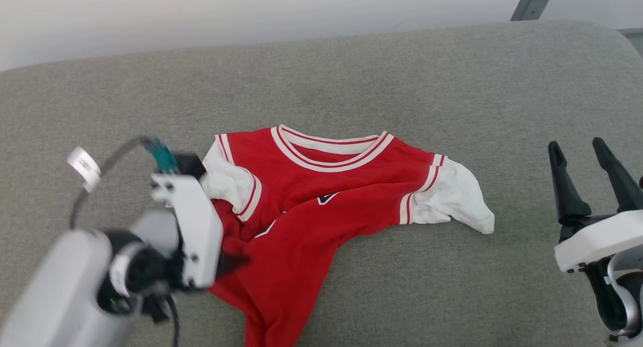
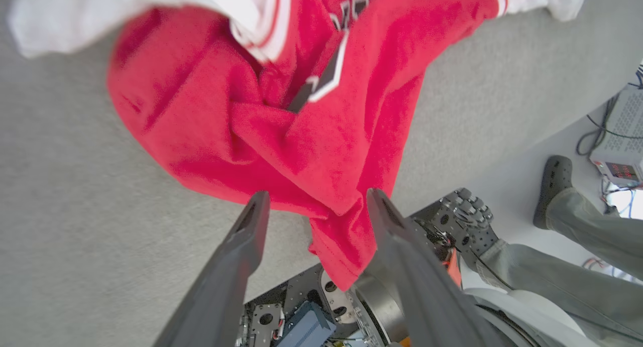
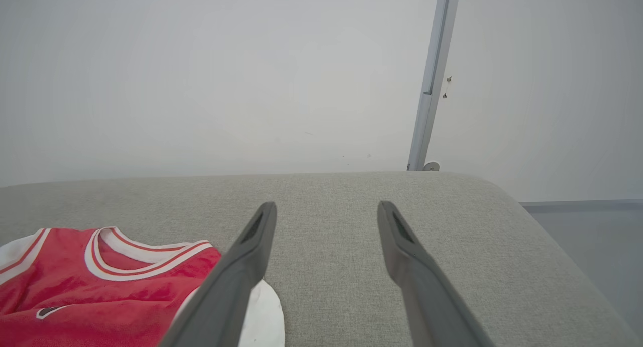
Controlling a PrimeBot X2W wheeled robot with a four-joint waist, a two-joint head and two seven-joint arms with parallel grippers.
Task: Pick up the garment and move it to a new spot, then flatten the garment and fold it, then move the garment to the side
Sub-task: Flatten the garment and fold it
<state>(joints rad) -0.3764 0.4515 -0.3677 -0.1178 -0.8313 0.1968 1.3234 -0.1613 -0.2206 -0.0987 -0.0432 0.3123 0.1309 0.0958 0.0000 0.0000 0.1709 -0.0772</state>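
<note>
The left claw [image 2: 316, 196], its two dark fingers spread apart and clamped on nothing, hovers at a bunched fold of the red thin-fabric T-shirt with short white sleeves and striped trim [image 1: 311, 186]. The shirt lies crumpled near the middle of the grey woven-cloth tabletop [image 1: 402, 76], its lower part trailing off the near edge. It looks light, limp and quick to bunch; a pinch at a shoulder seam or hem corner would likely serve better than the wadded middle. The right claw [image 1: 575, 146], likewise spread and empty, hangs well apart from the nearer white sleeve [image 1: 457, 196], the cloth between them looking open. A person's grey-trousered leg and dark shoe [image 2: 552, 186] stand beside the robot's base.
</note>
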